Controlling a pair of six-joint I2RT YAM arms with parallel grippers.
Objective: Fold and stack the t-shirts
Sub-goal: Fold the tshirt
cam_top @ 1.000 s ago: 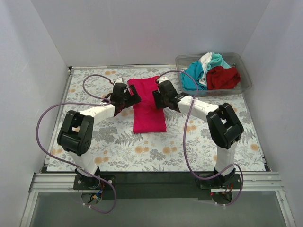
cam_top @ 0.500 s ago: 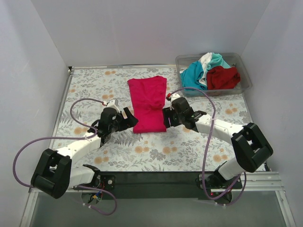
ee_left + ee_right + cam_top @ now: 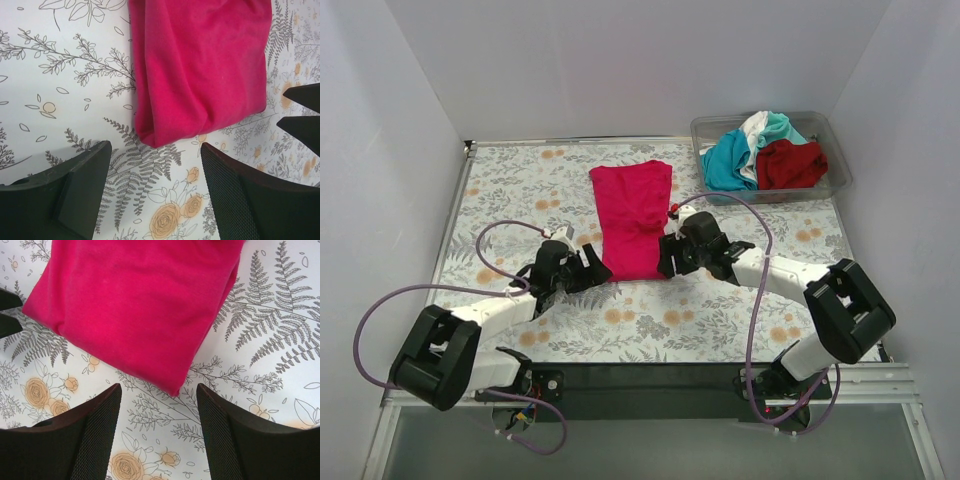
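Lying lengthwise near-to-far at mid-table, the magenta t-shirt offers its near end: left gripper just off the near-left corner, right gripper just off the near-right, both spread and empty (neither clearly nearer). Wrist views show the fingers clear of the cloth; only the top view shows the other t-shirts in the far-right bin.

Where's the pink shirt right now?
In the top view the pink shirt lies in the middle, its near end between the left gripper and right gripper, left of the bin.
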